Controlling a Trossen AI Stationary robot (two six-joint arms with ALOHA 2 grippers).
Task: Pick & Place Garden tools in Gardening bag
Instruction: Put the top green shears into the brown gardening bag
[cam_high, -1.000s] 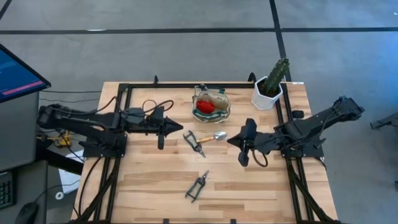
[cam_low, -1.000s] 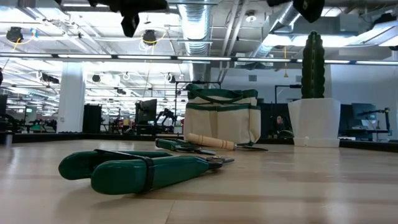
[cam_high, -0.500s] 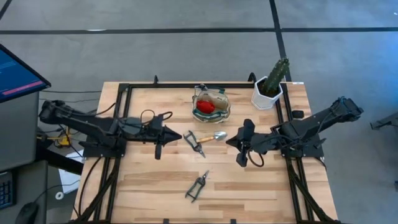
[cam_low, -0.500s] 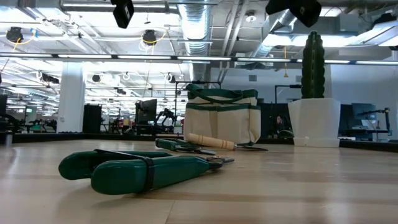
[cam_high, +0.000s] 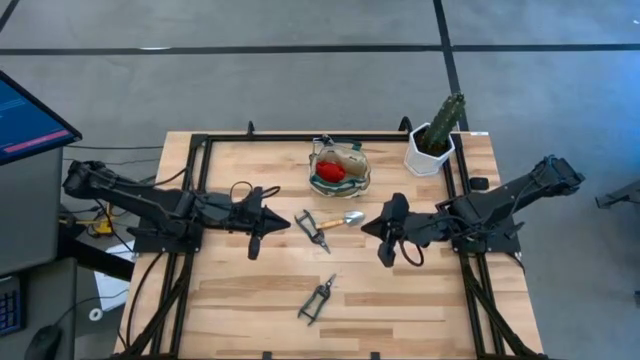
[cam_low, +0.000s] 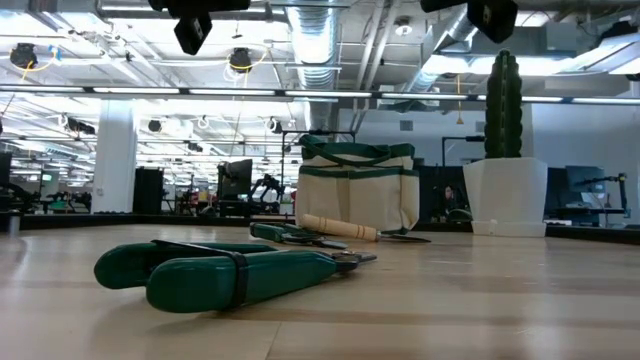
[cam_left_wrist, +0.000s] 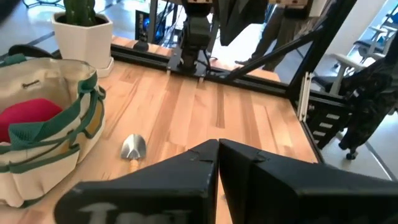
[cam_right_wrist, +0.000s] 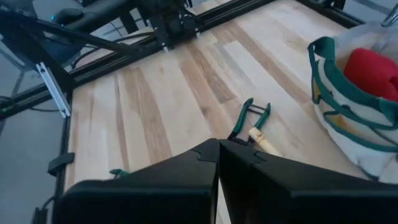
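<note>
On the wooden bench (cam_high: 250, 290) the gardening bag (cam_high: 340, 168) sits near the middle of the far edge, a cream tote with green trim and a red-headed tool (cam_high: 329, 172) lying inside it. Just in front of the bag, toward the bench's centre, a wooden-handled trowel (cam_high: 342, 220) lies with its metal blade pointing to the right edge, and a green-handled tool (cam_high: 312, 228) lies touching it, crossed under its handle end. A pair of pruning shears (cam_high: 317, 298) lies well apart from these, close to the near edge. A white pot with a cactus (cam_high: 436, 140) stands at the far right corner. The left claw (cam_high: 289, 222) hovers above the bench just left of the trowel pair, its fingers pressed fully together and gripping nothing. The right claw (cam_high: 364, 230) hangs just right of the trowel's blade, likewise closed tight and empty.
</note>
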